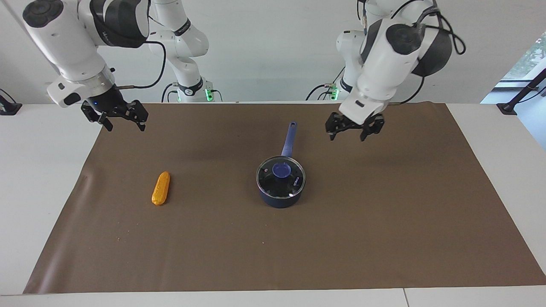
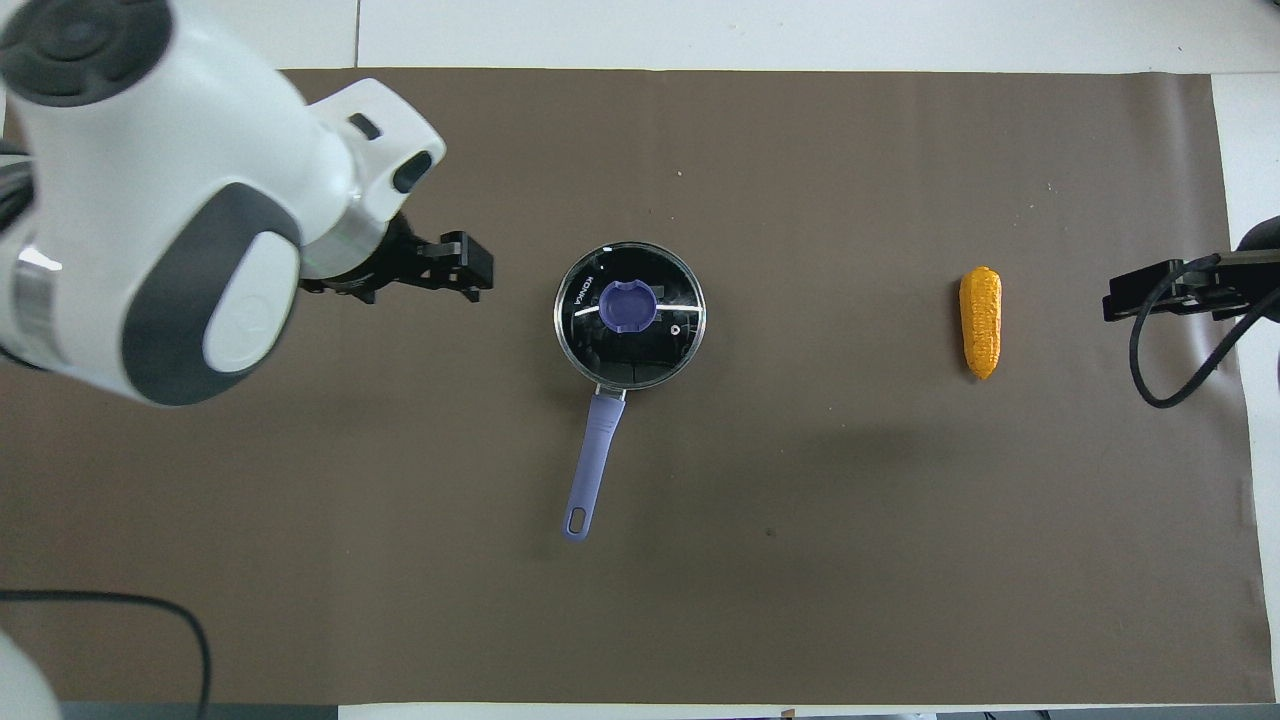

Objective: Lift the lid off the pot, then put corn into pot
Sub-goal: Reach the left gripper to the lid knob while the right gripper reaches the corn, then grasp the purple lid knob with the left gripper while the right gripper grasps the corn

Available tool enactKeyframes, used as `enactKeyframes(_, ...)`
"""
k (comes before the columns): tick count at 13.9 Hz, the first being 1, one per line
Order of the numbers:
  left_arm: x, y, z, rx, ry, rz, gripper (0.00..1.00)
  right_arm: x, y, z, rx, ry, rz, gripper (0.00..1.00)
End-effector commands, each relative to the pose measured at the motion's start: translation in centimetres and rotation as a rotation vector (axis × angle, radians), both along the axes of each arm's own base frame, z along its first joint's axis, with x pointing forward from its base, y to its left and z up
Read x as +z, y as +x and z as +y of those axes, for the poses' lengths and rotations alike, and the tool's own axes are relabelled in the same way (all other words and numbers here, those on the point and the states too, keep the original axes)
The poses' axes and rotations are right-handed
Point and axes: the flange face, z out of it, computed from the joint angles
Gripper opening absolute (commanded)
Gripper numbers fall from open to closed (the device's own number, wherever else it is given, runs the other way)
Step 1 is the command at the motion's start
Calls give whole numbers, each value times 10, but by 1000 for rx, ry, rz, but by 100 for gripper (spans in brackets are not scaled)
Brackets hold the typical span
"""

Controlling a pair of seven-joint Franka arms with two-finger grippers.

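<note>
The dark navy pot (image 1: 279,199) stands mid-mat, its long blue-purple handle (image 1: 288,138) pointing toward the robots. The clear glass lid (image 1: 294,181) with its blue-purple knob (image 1: 281,169) sits shut on the pot. In the overhead view the lid (image 2: 665,340) covers the pot, and only the pot's handle (image 2: 592,465) shows. The orange-yellow corn (image 1: 161,188) (image 2: 981,320) lies on the mat toward the right arm's end. My left gripper (image 1: 347,135) (image 2: 478,268) hangs open and empty over the mat beside the pot. My right gripper (image 1: 125,125) (image 2: 1150,290) hangs open and empty over the mat's edge, beside the corn.
A brown mat (image 1: 384,234) covers most of the white table (image 1: 42,170). A black cable (image 2: 1170,370) loops down from the right arm near the corn.
</note>
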Motion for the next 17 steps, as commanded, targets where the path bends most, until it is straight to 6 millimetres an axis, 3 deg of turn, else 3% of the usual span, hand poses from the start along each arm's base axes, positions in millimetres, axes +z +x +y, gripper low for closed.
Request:
enactKeyframes(1,-39,17,-71,8,-15,-13,100,-62,-9,4,24,19,-26,100)
enactKeyframes(3,-66,7,-108,-32,-11,-22,100,-113,10,21,35,13,-49,100)
enactKeyframes(5,-78,9,-117,-49,-6,-53,100,-160,14,30,13,10,-72,100)
enactKeyframes(6,-89,7,-124,-64,9,-53,100,-175,10,31,18,8,-92,100)
enactKeyframes(10,-97,6,-129,-74,4,-74,100,-227,13,21,5,2,-78,100)
enactKeyframes(13,-106,8,-128,-79,13,-93,100,-244,19,21,4,-2,-86,100)
enactKeyframes(17,-115,6,-127,-88,34,-89,100,-249,24,18,23,-4,-80,75)
